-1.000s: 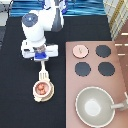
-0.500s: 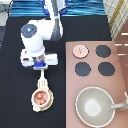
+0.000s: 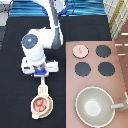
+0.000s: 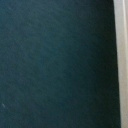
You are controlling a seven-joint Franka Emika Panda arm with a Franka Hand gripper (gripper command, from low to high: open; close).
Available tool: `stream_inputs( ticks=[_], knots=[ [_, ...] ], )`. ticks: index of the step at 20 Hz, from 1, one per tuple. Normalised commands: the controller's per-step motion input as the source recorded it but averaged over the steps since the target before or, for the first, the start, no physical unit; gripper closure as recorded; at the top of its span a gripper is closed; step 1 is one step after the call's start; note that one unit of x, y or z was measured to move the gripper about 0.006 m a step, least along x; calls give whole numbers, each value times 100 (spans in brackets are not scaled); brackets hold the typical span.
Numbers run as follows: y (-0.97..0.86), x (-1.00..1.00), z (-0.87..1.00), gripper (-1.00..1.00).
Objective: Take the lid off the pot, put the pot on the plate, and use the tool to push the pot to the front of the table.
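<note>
Small pink pot (image 3: 40,104) seated on tan round plate (image 3: 41,106), on black table (image 3: 15,90). Cream slotted spatula (image 3: 43,89) touching pot, toward robot; gripper (image 3: 41,75) clamped on its handle. Pale-pink knobbed lid (image 3: 79,50) well apart on stove counter (image 3: 120,75).

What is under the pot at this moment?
The pot sits on the tan plate; only the plate's rim shows around it, its middle is covered. The tool touches the pot from above, with the pincer at its handle.

The pink pot (image 3: 40,104) sits uncovered on the tan plate (image 3: 33,112) on the black bench (image 3: 15,70). The cream tool (image 3: 43,90) touches its top side, under the gripper (image 3: 42,75). The lid (image 3: 79,50) lies on the stove.
</note>
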Motion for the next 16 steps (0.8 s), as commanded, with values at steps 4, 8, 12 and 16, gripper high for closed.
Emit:
stream_inputs(
  ticks=[4, 8, 12, 16],
  knots=[
    [53, 83, 16, 100],
    [-26, 93, -3, 100],
    [-57, 70, -1, 100],
    [-39, -22, 28, 100]
  ],
)
